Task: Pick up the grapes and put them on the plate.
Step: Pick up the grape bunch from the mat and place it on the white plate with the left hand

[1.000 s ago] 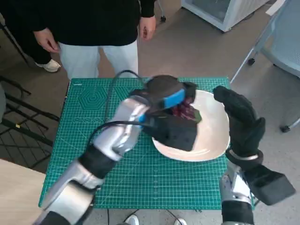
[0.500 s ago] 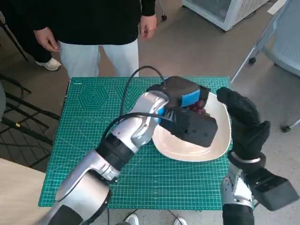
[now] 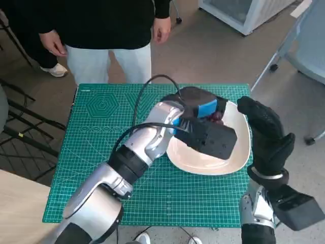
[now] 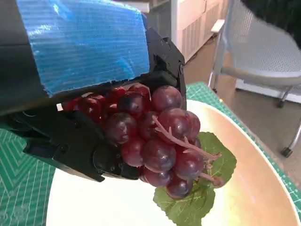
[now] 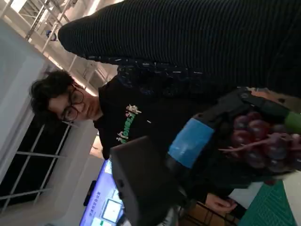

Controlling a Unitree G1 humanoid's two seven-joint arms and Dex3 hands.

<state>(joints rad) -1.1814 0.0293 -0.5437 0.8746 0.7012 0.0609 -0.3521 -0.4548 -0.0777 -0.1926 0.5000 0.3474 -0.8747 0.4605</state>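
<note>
The left hand (image 4: pixel 80 94) grips the grapes (image 4: pixel 157 136) over the plate (image 3: pixel 238 147), the artificial bunch hanging under its fingers, best cradled whole, while the right hand (image 3: pixel 266 134) stands beside, fingers apart, empty.

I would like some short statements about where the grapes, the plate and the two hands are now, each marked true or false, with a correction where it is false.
1. The left hand holds the grapes. True.
2. The grapes are above the green mat, far from the plate. False: they are over the white plate.
3. The right hand also grips the grapes. False: it holds nothing and is at the plate's right edge.
4. A green leaf hangs at the bunch. True.
5. A person stands at the far side of the table. True.
</note>
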